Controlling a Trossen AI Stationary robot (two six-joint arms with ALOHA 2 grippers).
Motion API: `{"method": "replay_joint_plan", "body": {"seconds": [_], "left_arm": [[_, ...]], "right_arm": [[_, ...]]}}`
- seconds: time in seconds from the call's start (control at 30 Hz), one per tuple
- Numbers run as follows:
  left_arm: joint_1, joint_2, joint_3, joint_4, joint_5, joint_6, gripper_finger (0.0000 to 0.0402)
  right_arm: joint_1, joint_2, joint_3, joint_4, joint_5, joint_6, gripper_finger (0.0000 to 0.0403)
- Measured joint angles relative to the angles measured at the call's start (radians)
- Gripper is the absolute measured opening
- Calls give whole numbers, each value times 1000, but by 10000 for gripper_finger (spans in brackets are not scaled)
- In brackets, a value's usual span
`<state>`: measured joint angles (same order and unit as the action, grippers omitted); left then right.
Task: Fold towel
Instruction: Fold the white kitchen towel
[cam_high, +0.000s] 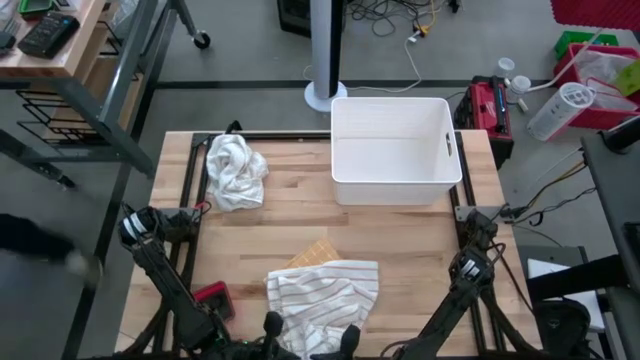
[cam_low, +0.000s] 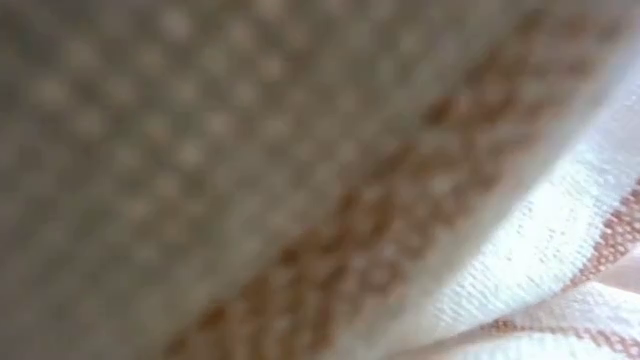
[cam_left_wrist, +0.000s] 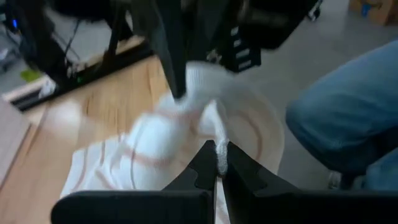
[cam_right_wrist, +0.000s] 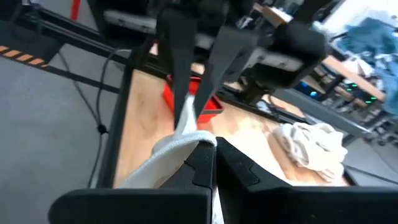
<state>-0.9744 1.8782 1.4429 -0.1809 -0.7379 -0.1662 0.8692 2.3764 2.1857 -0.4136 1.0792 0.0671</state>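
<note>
A white towel with thin red stripes (cam_high: 322, 290) lies bunched near the table's near edge, partly over a tan waffle cloth (cam_high: 312, 252). My left gripper (cam_high: 272, 326) and my right gripper (cam_high: 348, 336) are both at the towel's near edge, close together, and each is shut on it. The left wrist view shows the towel (cam_left_wrist: 155, 149) spread ahead of my left gripper (cam_left_wrist: 219, 163). In the right wrist view the towel (cam_right_wrist: 163, 158) sits at my right gripper (cam_right_wrist: 214, 152). Cloth (cam_low: 300, 150) held close to the lens fills the low view. My left gripper pinches a bunched edge of the towel (cam_left_wrist: 220, 149) between its two fingers, on the towel's near side. The cloth rises from the table to the fingers. My right gripper pinches a folded edge of the towel (cam_right_wrist: 186, 138) on the same near side. The cloth runs short and raised to my left gripper (cam_right_wrist: 185, 112).
A white plastic bin (cam_high: 393, 150) stands at the table's far side, right of centre. A crumpled white towel (cam_high: 235, 170) lies at the far left. A small red object (cam_high: 212, 297) sits left of the striped towel. A person's jeans-clad leg (cam_left_wrist: 348, 118) is beyond the near edge.
</note>
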Motion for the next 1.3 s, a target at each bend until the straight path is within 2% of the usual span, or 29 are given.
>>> {"method": "replay_joint_plan", "body": {"seconds": [0.2, 0.37, 0.5, 0.57, 0.7, 0.9, 1.03, 1.2, 1.3], "left_arm": [[-5, 0, 2, 93, 6, 102, 2], [-16, 0, 2, 93, 146, 94, 2], [-56, -8, 2, 91, 164, 82, 2], [-73, -16, 7, 93, 153, 84, 2], [-92, -16, 28, 95, 26, 121, 2], [-57, -17, 21, 108, 3, 133, 2], [-31, -17, 7, 113, 20, 121, 2], [-27, -17, 2, 120, 46, 120, 2], [-27, -18, 2, 120, 46, 120, 2]], "right_arm": [[-1, 0, 0, 13, -40, -5, 0], [-1, 0, 0, 13, -40, -45, 0], [2, 0, 0, -1, -40, -70, 0], [4, 0, 0, -1, -42, -81, 0], [5, -1, 0, 10, -139, -110, 0], [-16, -1, 0, 31, -165, -86, 2], [-21, -1, 0, 52, -148, -78, 20], [-21, -1, 0, 51, -104, -72, 63], [-21, -1, 0, 48, -37, -71, 92]]}}
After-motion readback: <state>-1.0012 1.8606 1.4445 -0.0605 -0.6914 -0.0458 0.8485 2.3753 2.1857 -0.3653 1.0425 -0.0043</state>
